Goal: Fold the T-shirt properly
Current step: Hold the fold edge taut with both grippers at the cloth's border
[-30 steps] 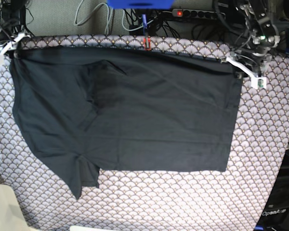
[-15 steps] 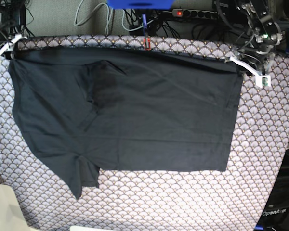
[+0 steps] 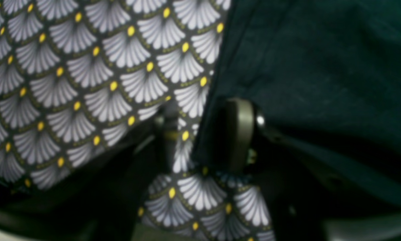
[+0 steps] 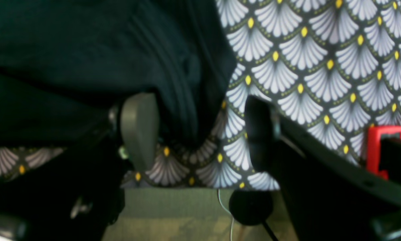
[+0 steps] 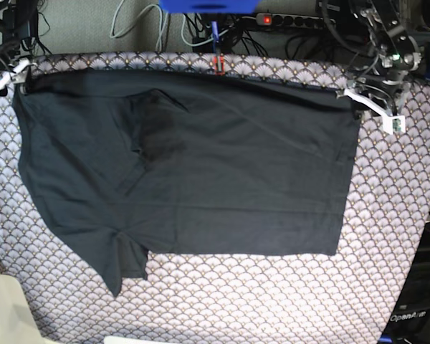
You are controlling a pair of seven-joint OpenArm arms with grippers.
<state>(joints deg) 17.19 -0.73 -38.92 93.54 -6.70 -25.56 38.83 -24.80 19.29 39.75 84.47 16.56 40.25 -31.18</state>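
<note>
The black T-shirt (image 5: 201, 165) lies flat on the scallop-patterned cloth (image 5: 272, 301), one sleeve pointing toward the near left. My left gripper (image 5: 373, 109) sits at the shirt's far right corner. In the left wrist view the left gripper (image 3: 202, 137) has its jaws apart, and the shirt (image 3: 321, 67) edge hangs loose between them. My right gripper (image 5: 3, 77) is at the far left corner. In the right wrist view the right gripper (image 4: 200, 134) stands wide open, with a fold of the shirt (image 4: 69, 43) drooping by one finger (image 4: 140, 130).
A red clamp (image 5: 218, 64) pins the cloth at the far edge, and another red clamp (image 4: 384, 147) shows in the right wrist view. Cables and a power strip (image 5: 294, 20) lie behind the table. The floor shows below the table's far edge.
Both grippers have opened and let go of the shirt's far corners, and both have drawn slightly outward. The shirt has stayed where it lay.
</note>
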